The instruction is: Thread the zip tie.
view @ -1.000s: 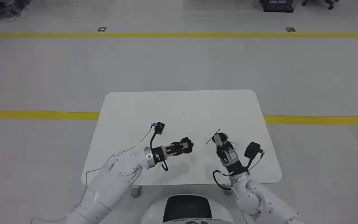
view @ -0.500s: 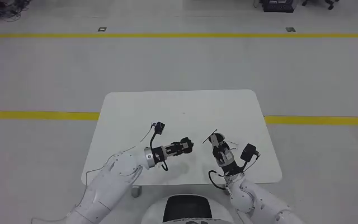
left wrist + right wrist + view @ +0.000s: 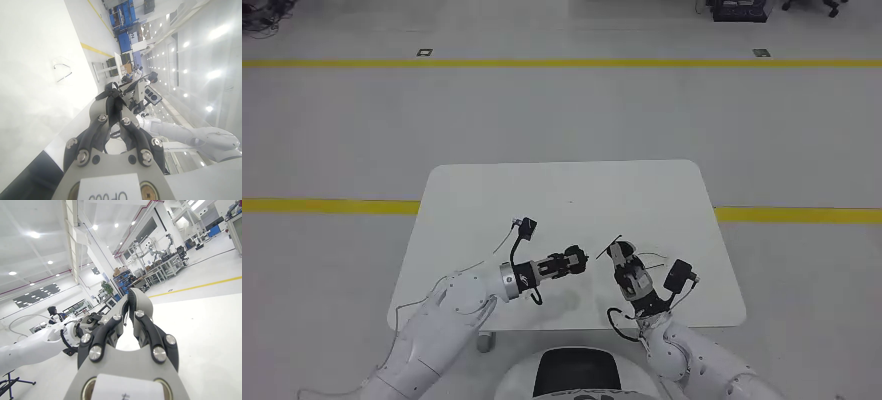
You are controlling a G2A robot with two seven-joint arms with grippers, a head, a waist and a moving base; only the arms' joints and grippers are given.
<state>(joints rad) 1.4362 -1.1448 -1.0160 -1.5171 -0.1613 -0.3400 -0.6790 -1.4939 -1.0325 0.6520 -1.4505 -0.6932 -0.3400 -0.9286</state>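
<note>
The zip tie (image 3: 612, 244) is a thin black strip that sticks up and out of my right gripper (image 3: 620, 256), which is shut on it above the front of the white table (image 3: 542, 190). In the right wrist view the strip (image 3: 125, 318) runs down between the closed fingers (image 3: 139, 302). My left gripper (image 3: 580, 260) is held level a short gap to the left, pointing at the right one, with its fingers pressed together (image 3: 113, 91). A short black piece juts sideways at its tips; I cannot tell what it is.
A small clear sheet (image 3: 61, 69) with thin black pieces on it lies flat on the table to the right of my right gripper. The rounded table corner (image 3: 95, 91) is well away from the grippers. Beyond the table is bare floor with a yellow line (image 3: 332, 205).
My right gripper has moved left with the zip tie, closing the gap to the left gripper. The left arm has kept still.
</note>
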